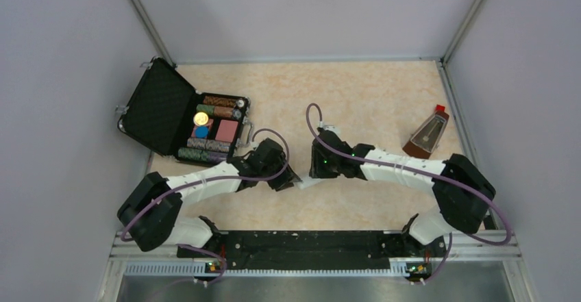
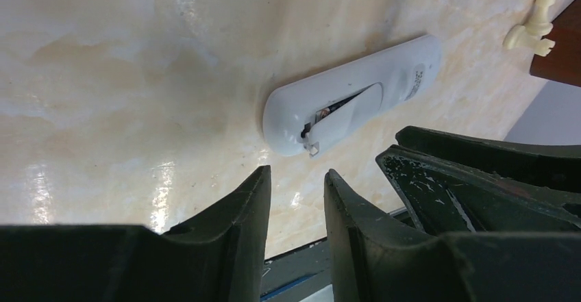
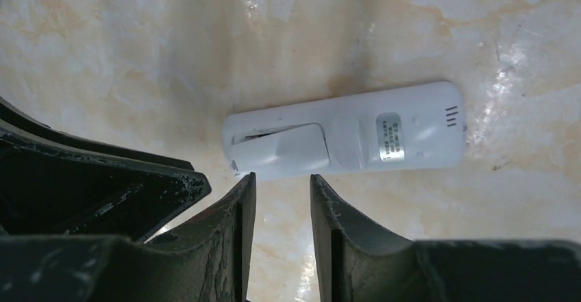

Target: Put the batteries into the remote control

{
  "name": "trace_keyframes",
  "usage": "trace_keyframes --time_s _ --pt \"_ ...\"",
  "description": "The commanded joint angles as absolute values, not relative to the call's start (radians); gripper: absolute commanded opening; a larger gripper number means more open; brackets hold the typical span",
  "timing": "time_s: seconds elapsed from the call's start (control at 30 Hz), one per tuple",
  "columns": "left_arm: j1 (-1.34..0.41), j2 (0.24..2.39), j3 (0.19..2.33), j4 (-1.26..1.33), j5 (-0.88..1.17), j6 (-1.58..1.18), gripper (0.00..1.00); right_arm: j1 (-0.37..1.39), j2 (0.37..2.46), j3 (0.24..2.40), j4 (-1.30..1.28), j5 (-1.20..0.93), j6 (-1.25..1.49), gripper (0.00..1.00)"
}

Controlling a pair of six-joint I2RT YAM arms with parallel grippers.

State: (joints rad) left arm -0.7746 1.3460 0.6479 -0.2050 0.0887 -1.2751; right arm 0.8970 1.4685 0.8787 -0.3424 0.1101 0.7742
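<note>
The remote control (image 3: pixel 342 134) lies flat on the table with its plain white back and silver label up. Its battery cover (image 3: pixel 282 146) sits crooked over the compartment, one edge lifted. Through that gap a dark sliver with a reddish glint (image 2: pixel 322 114) shows; the batteries are otherwise hidden. In the top view the remote control (image 1: pixel 308 182) is a small white patch between the two grippers. My left gripper (image 2: pixel 296 179) stands open just short of the remote's cover end, holding nothing. My right gripper (image 3: pixel 281 179) is open too, its tips at the remote's long edge beside the cover, with nothing between them.
An open black case (image 1: pixel 181 120) with coloured chip rolls stands at the back left. A brown wedge-shaped object with a red top (image 1: pixel 426 137) stands at the right. Two small cream figures lie beyond the remote. The black rail (image 1: pixel 301 244) runs along the near edge.
</note>
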Motion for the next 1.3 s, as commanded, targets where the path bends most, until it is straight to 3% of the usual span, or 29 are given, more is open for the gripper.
trace_keyframes --time_s 0.0,0.63,1.13,1.27 --pt "-0.769 1.364 0.656 -0.205 0.087 -1.237 0.39 0.915 1.516 0.947 -0.322 0.126 0.754 0.32" --pt "-0.755 1.441 0.643 -0.116 0.156 -1.230 0.44 0.933 1.605 0.924 -0.314 0.150 0.804 0.26" --pt "-0.747 1.515 0.707 -0.185 0.127 -1.227 0.42 0.933 1.551 0.933 -0.355 0.203 0.834 0.26" --pt "-0.745 1.495 0.697 -0.198 0.106 -1.221 0.39 0.934 1.473 0.953 -0.397 0.245 0.836 0.32"
